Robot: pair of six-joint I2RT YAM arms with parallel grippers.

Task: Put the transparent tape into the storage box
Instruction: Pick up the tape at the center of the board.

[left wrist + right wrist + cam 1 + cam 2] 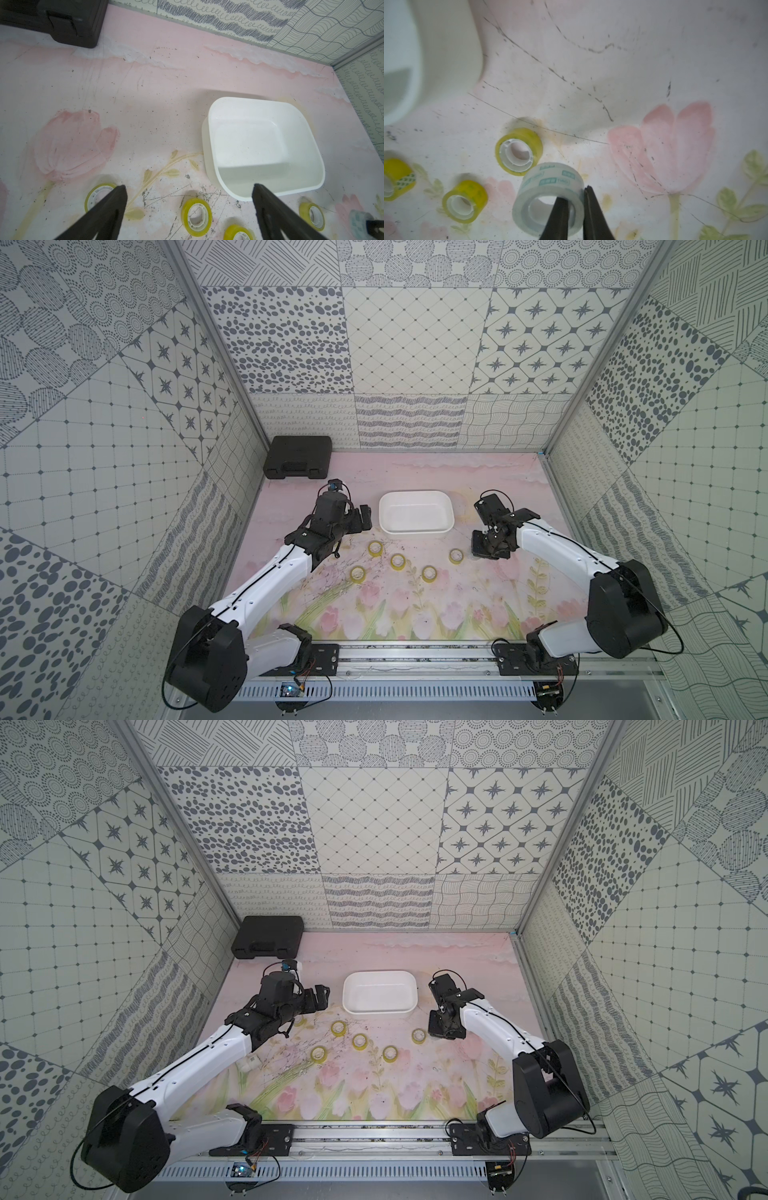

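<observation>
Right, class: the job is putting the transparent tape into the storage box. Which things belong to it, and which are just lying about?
Belongs to the job: colourless tape roll, pinched by the right gripper; white storage tub, empty.
Just lying about: loose yellow-tinted tape rolls; black hard case, shut, in the far corner.

In both top views the colourless tape ring (550, 180) is hidden beneath the right gripper (482, 549), off the near right corner of the storage box (415, 532).

storage box (415, 514): white, empty | yellow tape rings (527, 135): flat, near it | colourless tape ring (550, 180): pinched by right tool (575, 193)
</observation>
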